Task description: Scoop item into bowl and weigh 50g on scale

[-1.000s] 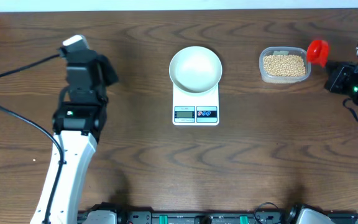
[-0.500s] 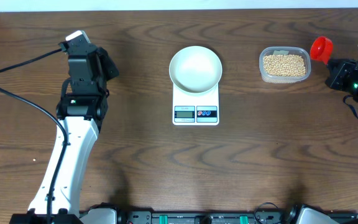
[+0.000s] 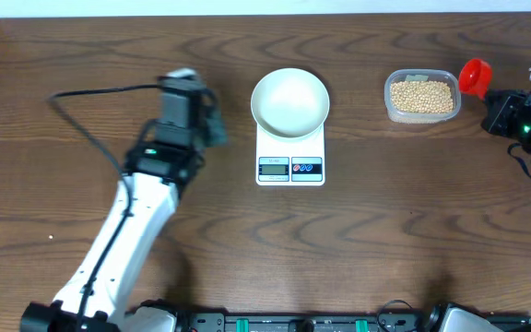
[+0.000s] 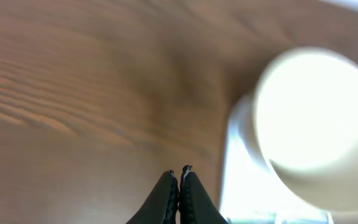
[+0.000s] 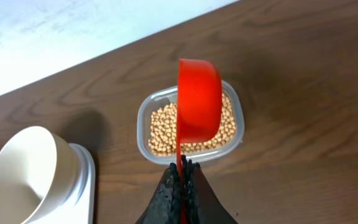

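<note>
Beige beans (image 5: pixel 160 135): a loose heap in the clear tub (image 5: pixel 143 124), at the far right of the table (image 3: pixel 385 240) and well apart from the bowl.
Handling of the beans: small, round and hard-looking. They probably pour freely, roll and bounce if spilled, and each weighs very little, so the weight should climb in fine steps.
Where to take hold: not by fingers. They look best lifted with the scoop, dug in low and kept level on the way over.
Red scoop (image 5: pixel 199 99): stiff plastic cup on a thin handle, tipped on its side at the tub's right edge. Its inside faces the tub, and no beans show in it.
Right gripper (image 5: pixel 180 169): clamped on the scoop's handle, and a thin smooth handle like this may twist in the grip.
White bowl (image 3: pixel 289 100): sits on the scale and looks empty from above. It is smooth and light, so likely to slide if knocked.
Scale (image 3: pixel 289 168): mid-table, with its display too small to read.
Left gripper (image 4: pixel 179 178): fingers pressed together and holding nothing, just left of the scale.
</note>
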Robot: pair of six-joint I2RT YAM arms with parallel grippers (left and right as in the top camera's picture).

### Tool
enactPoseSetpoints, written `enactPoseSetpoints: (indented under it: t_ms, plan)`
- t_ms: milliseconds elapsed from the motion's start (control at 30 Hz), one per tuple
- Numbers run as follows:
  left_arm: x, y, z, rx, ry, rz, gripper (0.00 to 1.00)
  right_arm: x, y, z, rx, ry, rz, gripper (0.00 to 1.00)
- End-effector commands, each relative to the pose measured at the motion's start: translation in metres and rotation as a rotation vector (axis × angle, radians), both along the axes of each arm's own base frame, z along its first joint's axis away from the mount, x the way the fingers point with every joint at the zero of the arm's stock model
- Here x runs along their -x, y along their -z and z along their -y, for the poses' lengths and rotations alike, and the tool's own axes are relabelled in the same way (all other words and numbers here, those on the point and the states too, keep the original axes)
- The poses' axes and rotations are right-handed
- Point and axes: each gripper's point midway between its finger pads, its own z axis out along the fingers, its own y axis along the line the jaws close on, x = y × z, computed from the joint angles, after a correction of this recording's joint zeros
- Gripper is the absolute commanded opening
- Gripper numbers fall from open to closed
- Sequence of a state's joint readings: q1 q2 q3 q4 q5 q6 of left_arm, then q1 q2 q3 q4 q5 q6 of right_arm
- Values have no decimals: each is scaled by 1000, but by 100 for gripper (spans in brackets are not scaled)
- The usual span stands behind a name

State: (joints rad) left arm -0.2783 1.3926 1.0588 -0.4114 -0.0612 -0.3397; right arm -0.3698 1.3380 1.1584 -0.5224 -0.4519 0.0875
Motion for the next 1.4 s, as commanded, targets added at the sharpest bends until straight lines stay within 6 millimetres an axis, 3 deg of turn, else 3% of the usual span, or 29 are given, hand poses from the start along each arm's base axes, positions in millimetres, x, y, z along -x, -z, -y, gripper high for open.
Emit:
enactPoseSetpoints:
  t_ms: [0,233,400,600,900,1200,1367]
  plan:
    - [12,24,38,5,76,-83,7,-2,-3,-2,-9,-3,0,1]
    - [32,73,102,-38,229,-187,7,1,0,-3,-14,-2,-17,1]
    - [47,101,128,-75,301,-246,7,1,0,-3,-9,-7,-17,1]
    - [55,118,141,-96,339,-274,7,1,1,-3,-10,-7,-19,1]
    - [48,134,149,-94,345,-267,7,2,1,-3,-11,-7,-23,1]
    - [50,136,165,-126,431,-232,6,2,1,-3,-11,-7,-23,1]
    - [49,149,166,-139,430,-245,7,2,2,-3,-11,-7,-24,1]
